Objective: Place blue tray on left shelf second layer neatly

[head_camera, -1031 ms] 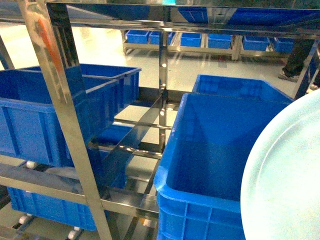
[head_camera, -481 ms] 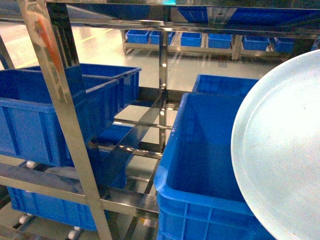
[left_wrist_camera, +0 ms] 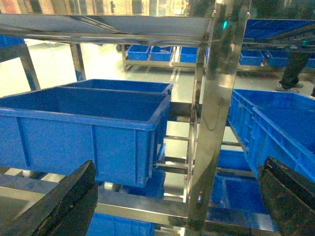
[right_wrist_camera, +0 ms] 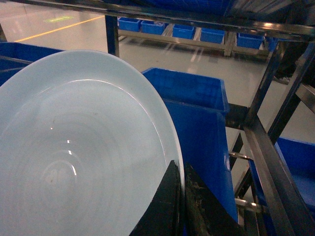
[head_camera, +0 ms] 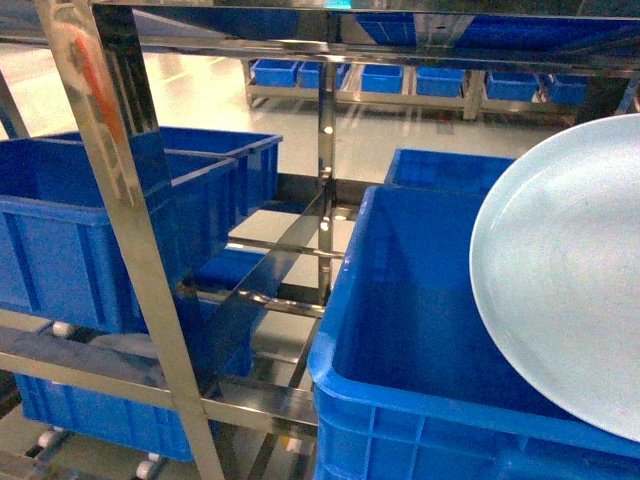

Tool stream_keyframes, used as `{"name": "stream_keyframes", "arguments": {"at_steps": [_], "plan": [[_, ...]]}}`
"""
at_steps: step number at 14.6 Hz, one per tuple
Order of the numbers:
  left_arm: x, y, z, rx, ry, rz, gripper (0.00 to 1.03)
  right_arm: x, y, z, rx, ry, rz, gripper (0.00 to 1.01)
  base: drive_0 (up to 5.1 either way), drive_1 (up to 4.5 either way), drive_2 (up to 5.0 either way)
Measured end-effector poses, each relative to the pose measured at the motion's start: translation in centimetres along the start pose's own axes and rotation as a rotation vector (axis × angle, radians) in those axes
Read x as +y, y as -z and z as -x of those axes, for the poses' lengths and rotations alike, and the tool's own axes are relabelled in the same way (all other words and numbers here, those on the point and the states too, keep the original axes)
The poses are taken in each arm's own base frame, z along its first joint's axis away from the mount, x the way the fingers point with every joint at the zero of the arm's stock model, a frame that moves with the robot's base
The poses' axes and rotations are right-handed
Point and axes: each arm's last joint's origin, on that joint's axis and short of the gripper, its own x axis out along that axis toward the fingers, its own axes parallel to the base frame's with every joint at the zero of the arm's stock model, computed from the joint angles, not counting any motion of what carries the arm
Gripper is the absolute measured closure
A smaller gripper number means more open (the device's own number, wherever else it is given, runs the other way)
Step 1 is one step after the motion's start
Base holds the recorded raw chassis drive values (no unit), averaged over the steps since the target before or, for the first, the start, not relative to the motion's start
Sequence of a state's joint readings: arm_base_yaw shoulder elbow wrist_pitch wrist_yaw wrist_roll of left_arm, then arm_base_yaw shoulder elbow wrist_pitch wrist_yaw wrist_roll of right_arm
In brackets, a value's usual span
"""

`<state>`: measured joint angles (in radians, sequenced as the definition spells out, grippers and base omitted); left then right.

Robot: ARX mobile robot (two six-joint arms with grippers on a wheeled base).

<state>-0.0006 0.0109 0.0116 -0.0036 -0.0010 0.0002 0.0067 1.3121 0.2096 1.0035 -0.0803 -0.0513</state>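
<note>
Tray [head_camera: 565, 285] is seen at the right of the head view, held tilted above the big blue crate [head_camera: 420, 330] on the right side of the rack, its face turned toward the camera and its far edge running off the frame. In the right wrist view the tray [right_wrist_camera: 78, 152] fills the left half of the frame, and the right gripper [right_wrist_camera: 182, 206] is clamped on its rim at the bottom, one dark finger on each side of the edge. Left shelf [head_camera: 120, 210] is shown as shiny steel uprights and cross rails, with two more blue crates [head_camera: 110, 215] seated on its middle level at the left and small white rollers [head_camera: 62, 328] visible under them. A bare gap of rails is left between the left crates and the right crate. The tray is not resting on any shelf level; it is carried over the right crate, well apart from the left crates. In the left wrist view the left gripper [left_wrist_camera: 177, 201] is seen with its two dark fingers [left_wrist_camera: 64, 206] spread wide at the frame's bottom corners, nothing between them, facing a steel upright [left_wrist_camera: 216, 113] and the left crates.
</note>
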Motion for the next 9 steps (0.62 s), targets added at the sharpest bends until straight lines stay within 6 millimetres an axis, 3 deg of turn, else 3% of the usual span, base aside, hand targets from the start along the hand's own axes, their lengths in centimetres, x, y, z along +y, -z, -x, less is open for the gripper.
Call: {"name": "stream_keyframes", "arguments": {"at_steps": [7,9], "plan": [[0.0,0.0,0.0,0.000,0.000,0.000,0.05,0.6,1.5,-3.3,0.016,0.019,0.005,0.98,0.0,0.00,0.0],[0.0,0.0,0.0,0.001,0.000,0.000,0.05,0.9,1.6,-3.4,0.015,0.006,0.005,0.78,0.0,0.00,0.0]]}}
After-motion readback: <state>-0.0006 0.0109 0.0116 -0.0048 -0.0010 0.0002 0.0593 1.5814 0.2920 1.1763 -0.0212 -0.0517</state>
